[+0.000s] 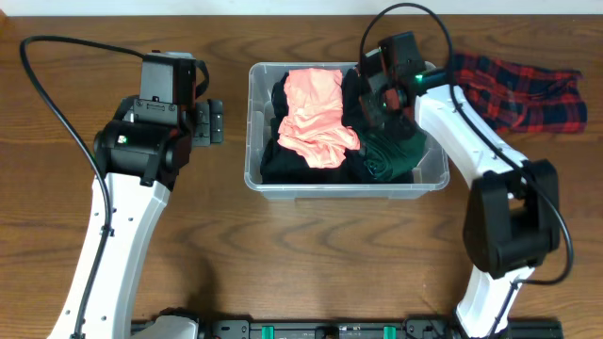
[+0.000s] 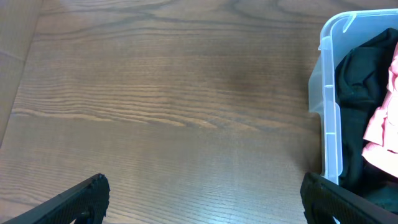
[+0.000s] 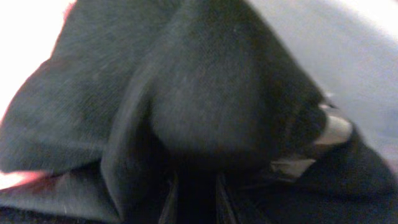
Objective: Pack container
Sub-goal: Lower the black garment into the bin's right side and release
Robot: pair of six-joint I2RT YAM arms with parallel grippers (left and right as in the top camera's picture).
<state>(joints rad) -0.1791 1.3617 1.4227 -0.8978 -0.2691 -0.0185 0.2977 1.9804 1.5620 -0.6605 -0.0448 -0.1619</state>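
A clear plastic container (image 1: 252, 141) sits on a wooden surface (image 1: 283, 254), between the two hands. The left hand (image 1: 211, 122) hovers over bare wood, fingers spread wide and empty, with the container just off its inner side. The right hand (image 1: 366, 94) reaches down into the container's far corner, its fingers narrow and pinching a bunched black garment (image 3: 205, 93). Beside that hand lie a pink garment (image 1: 316, 118) and a dark green garment (image 1: 391, 155). Outside the container, beyond the right hand, rests a red-and-navy plaid cloth (image 1: 518, 89).
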